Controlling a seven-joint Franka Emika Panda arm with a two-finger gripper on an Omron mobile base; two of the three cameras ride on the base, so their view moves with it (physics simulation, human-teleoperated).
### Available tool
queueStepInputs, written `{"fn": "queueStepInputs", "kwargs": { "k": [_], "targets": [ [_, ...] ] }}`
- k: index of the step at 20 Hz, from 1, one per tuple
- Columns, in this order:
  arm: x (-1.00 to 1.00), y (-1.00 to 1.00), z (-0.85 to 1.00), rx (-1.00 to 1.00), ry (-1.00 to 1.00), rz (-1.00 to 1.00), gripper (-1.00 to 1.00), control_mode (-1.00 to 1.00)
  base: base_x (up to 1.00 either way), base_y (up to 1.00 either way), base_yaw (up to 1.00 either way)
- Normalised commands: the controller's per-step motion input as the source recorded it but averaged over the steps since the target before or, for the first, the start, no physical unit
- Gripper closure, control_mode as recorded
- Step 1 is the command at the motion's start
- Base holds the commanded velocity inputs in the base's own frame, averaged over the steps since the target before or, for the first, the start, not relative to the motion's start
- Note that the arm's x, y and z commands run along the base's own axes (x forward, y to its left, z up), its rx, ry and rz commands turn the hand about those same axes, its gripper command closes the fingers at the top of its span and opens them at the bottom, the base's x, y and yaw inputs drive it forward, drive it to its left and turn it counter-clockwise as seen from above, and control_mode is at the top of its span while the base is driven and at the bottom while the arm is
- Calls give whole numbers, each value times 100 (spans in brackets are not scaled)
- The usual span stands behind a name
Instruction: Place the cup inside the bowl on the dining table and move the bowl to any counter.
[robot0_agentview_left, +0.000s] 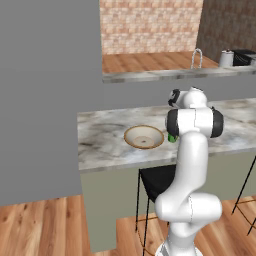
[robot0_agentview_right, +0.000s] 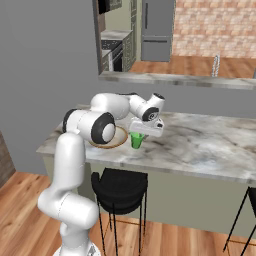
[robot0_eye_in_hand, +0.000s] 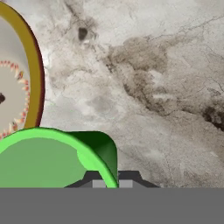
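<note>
We see the fingers (robot0_eye_in_hand: 112, 178) closed on the rim of the small bright green tumbler (robot0_agentview_right: 136, 140) – centre of the right base view | tumbler upright on the veined marble table (robot0_agentview_right: 200, 145), just beside the wide beige brown-rimmed bowl (robot0_agentview_left: 144, 136) – centre of the left base view

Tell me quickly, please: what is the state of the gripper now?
Gripper: closed on the rim wall of the green cup, which stands on the dining table beside the bowl.
</note>
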Motion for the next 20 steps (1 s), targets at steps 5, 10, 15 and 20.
{"fn": "queueStepInputs", "kwargs": {
  "k": [5, 10, 15, 20],
  "targets": [
    [0, 0, 0, 0, 1, 0, 100, -100, 0, 0, 0],
    [0, 0, 11, 0, 8, 1, 100, -100, 0, 0, 0],
    [0, 3, 33, 0, 13, 0, 100, -100, 0, 0, 0],
    [0, 14, 40, 0, 15, 0, 100, -100, 0, 0, 0]
  ]
}}
